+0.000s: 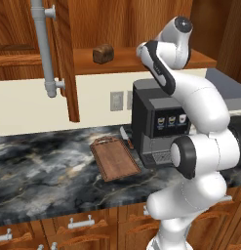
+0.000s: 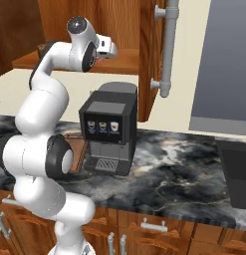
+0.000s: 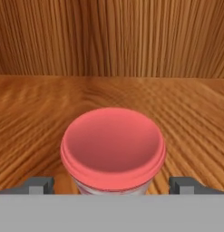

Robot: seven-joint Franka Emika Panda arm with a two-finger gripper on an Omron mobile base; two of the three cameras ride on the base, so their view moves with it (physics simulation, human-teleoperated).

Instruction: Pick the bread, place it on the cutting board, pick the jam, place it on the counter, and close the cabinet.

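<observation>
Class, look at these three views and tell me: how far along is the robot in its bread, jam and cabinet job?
Nothing looks finished. The bread sits on the cabinet shelf, and the cutting board on the counter is bare. In hand: the open gripper straddles the jam, fingers either side, not closed. Left: moving bread and jam, closing the cabinet.

The left base view looks forward and down from behind the arm's left side, taking in the worktop (image 1: 39, 166), the cutting board (image 1: 114, 158) and the open cabinet (image 1: 68, 58) shelf with the bread (image 1: 103, 53). The right base view looks from behind the arm's right side. Both share the coffee machine (image 2: 108, 132), the worktop and the shelf. The hand view sits very close above the jam (image 3: 113, 149), facing the cabinet's back wall, the jar between the jaws.
</observation>
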